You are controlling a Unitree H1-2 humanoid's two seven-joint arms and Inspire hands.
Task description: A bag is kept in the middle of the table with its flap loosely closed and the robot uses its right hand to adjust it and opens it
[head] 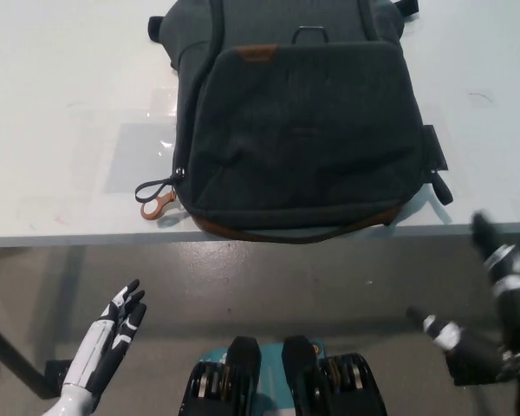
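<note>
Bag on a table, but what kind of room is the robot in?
Probably a lab or workshop: the dark grey bag lies on a plain white table over a bare grey floor, with the robot's left hand waiting below and its right hand moving.

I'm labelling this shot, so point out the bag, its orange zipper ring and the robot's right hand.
bag (303, 139), head view, middle of its dark flap.
orange zipper ring (156, 206), head view, on the ring's loop.
right hand (490, 325), head view, between its spread black fingers.

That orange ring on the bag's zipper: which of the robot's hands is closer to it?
Left. The white left hand hangs below the orange ring, under the table edge; the black right hand is far off at the lower right.
</note>
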